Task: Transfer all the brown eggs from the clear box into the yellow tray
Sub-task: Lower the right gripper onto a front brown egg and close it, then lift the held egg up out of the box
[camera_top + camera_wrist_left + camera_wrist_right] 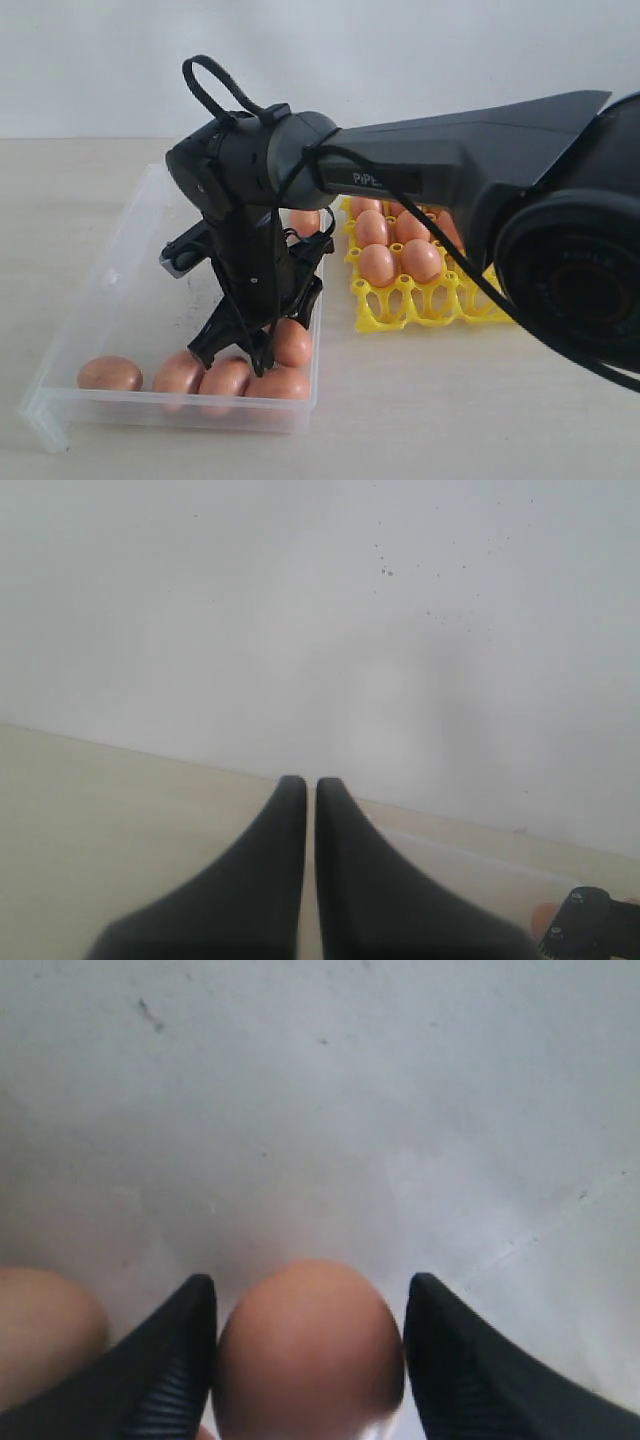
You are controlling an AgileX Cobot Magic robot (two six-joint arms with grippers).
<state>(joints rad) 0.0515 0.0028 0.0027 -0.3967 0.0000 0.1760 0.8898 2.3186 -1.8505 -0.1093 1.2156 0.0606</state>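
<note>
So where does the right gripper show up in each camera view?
Exterior view: the right gripper is left of centre, down in the clear box among brown eggs.
Left wrist view: not clearly in it; a black part in one corner might be it.
Right wrist view: its fingers stand either side of one egg.
Shared landmark: the eggs on the box floor.

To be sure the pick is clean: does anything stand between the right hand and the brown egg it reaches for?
Nothing visible does. The brown egg sits directly between the fingers of the right hand; a neighbouring egg lies outside one finger.
</note>
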